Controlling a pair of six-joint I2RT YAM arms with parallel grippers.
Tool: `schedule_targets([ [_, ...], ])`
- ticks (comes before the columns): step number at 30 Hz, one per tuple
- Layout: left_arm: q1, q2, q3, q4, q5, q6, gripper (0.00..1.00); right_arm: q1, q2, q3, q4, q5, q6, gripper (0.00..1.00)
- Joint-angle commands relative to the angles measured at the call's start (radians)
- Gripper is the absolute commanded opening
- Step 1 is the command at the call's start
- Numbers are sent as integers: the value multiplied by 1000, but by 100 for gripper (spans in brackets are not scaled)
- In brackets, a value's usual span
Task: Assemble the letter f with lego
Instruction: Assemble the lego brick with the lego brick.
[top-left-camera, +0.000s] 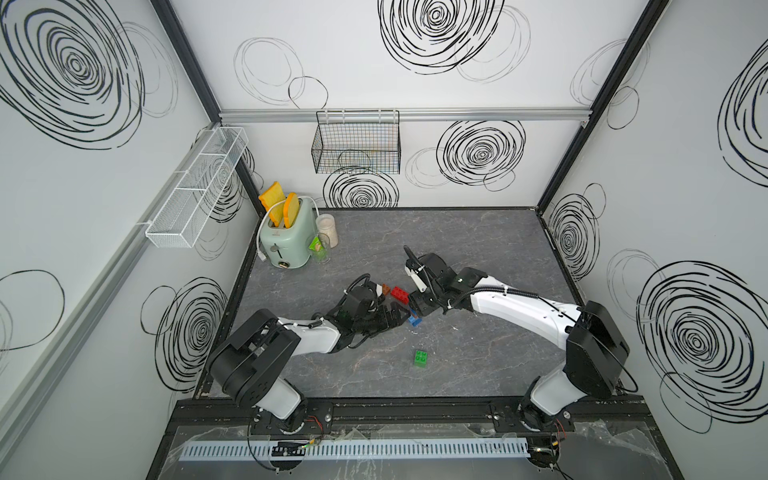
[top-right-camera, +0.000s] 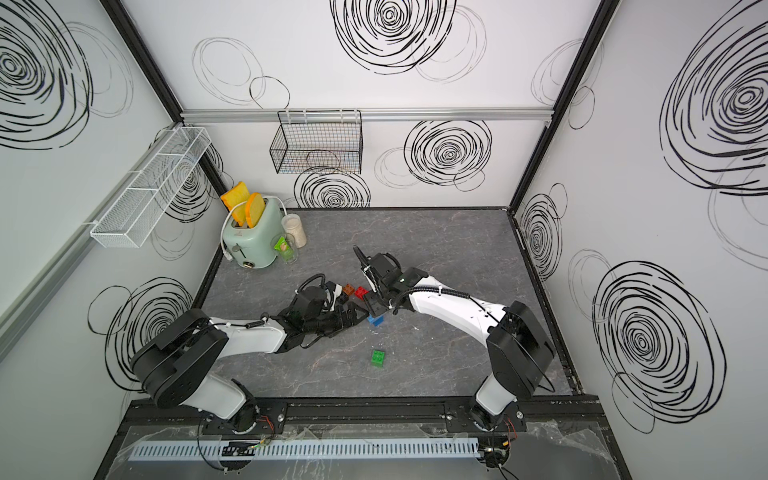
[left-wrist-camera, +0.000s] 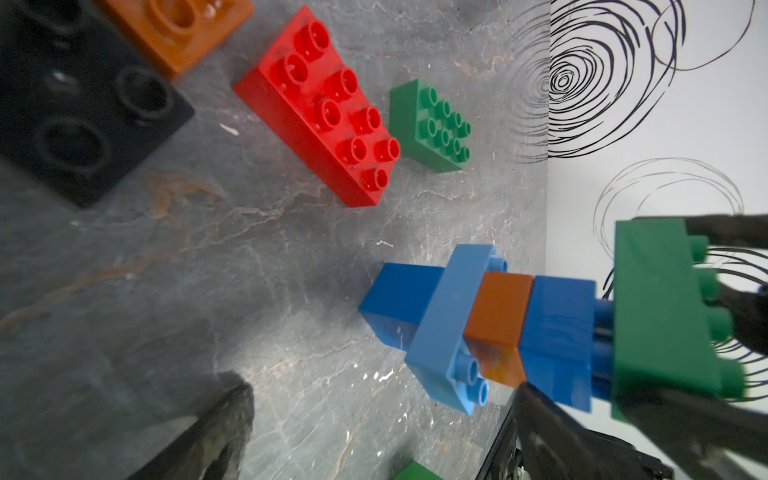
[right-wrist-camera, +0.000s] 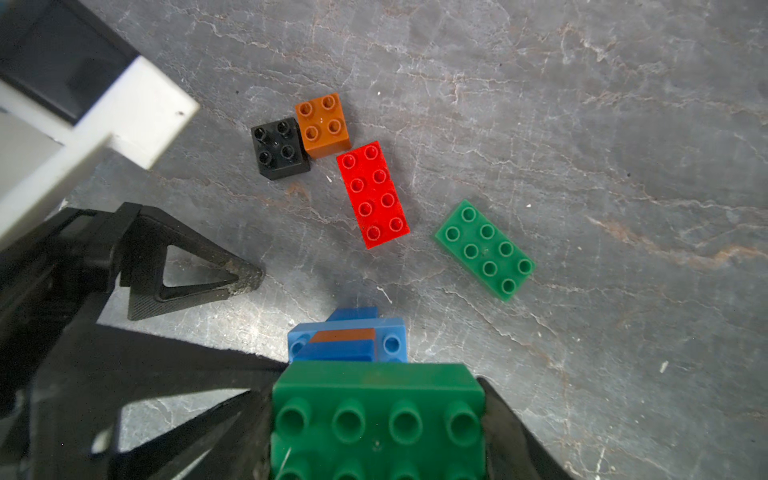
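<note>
A lego stack stands on the grey table: blue, light blue, orange and blue bricks. My right gripper is shut on a green oblong brick at the top of the stack, where the blue brick's studs show in a small gap beneath it. My left gripper is open and holds nothing, one finger close beside the stack. Loose on the table lie a black square brick, an orange square brick, a red oblong brick and a green oblong brick. A green square brick lies nearer the front.
A mint toaster with toast and a jar stand at the back left corner. A black wire basket hangs on the back wall and a white mesh shelf on the left wall. Both arms meet mid-table.
</note>
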Motion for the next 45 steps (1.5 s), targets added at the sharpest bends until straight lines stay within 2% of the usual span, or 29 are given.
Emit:
schedule_targets([
  [1,6,15,26,16,-9,14,99,10,16,-26,-95,37,-10,62],
  [9,6,18,30,11,-12,17,99,16,17,-33,-102,29,-14,62],
  [18,5,25,26,9,-15,22,99,5,5,-31,-98,-52,-14,63],
  [25,7,28,27,9,-14,21,99,-2,23,-36,-109,-26,-14,63],
  [38,14,49,26,8,-14,15,99,-6,39,-25,-152,94,22,63],
  [45,17,51,23,7,-14,14,99,-8,57,-17,-153,77,21,63],
])
